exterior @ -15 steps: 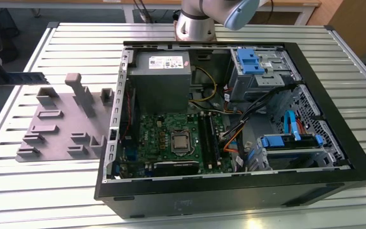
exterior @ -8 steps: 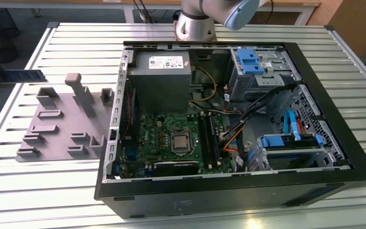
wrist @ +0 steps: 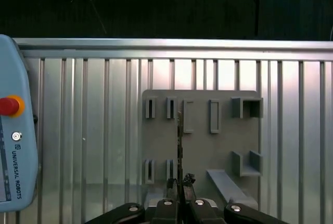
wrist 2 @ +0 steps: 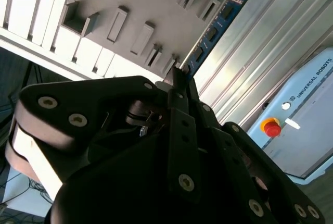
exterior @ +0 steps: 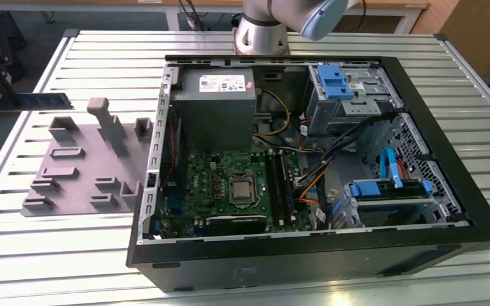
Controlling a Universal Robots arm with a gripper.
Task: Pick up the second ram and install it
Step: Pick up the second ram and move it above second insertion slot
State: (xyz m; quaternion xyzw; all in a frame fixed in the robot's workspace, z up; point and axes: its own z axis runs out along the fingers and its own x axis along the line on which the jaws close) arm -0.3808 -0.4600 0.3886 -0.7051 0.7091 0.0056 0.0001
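Blue-green second ram sits clamped between the jaws.

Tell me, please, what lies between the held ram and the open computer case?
In the exterior view, the grey tray with its upright posts lies between the second ram and the computer case.

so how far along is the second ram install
Done: the gripper is shut on the second ram, which is up off the grey tray. In hand: the stick, held to the exterior view's left of the computer case. Left: it is not yet seated on the motherboard inside.
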